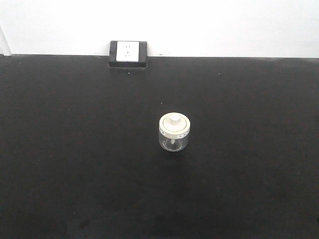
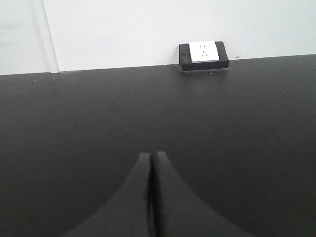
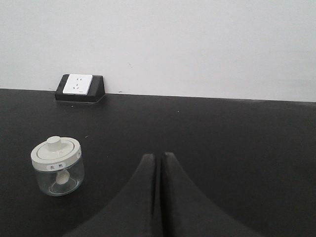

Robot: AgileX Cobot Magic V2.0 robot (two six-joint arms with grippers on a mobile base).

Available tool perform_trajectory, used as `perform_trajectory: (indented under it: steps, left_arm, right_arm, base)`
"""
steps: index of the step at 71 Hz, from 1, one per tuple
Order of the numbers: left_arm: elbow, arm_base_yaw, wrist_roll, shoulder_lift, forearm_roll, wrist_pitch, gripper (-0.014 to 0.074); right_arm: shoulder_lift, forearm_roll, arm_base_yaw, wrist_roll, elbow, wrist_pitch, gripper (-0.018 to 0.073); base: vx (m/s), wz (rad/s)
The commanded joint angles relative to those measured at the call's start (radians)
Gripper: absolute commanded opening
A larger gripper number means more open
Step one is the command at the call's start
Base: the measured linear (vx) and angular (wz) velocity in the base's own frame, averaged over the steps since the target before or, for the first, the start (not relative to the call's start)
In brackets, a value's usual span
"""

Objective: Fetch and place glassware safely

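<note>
Nearest, the left pincer (image 2: 152, 163) and right pincer (image 3: 159, 163) were pressed together, holding nothing. The small clear glass jar with a cream knobbed lid (image 1: 174, 132) stood upright mid-bench (image 1: 75, 174), apparently awaiting fetching. Farthest, a white socket block (image 1: 128, 54) sat against the wall.

The setting reads as a plain test bench in a lab or robotics workroom rather than a home. A wide matte black tabletop (image 1: 75, 164) fills nearly the whole front view and runs back to a bare white wall (image 1: 209, 25) with no decoration. Where the two meet sits a black wedge-shaped housing with a white socket plate (image 1: 128, 52) set into its slanted face, the kind of desk power outlet fitted to workstations. A pale vertical strip (image 2: 49, 37) runs down the wall in the left wrist view.
</note>
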Motion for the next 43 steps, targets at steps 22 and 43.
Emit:
perform_trajectory:
  steps: [22, 43]
  left_arm:
    - [0.026, -0.007, -0.009, -0.012, -0.01, -0.069, -0.0007]
    - [0.026, -0.007, -0.009, -0.012, -0.01, -0.069, -0.0007]
  right_arm:
    - [0.006, -0.012, -0.004, -0.01, -0.025, -0.061, -0.0003]
    - [0.006, -0.012, -0.004, -0.01, -0.025, -0.061, -0.0003]
  base:
    - [0.0, 0.0]
    - [0.0, 0.0]
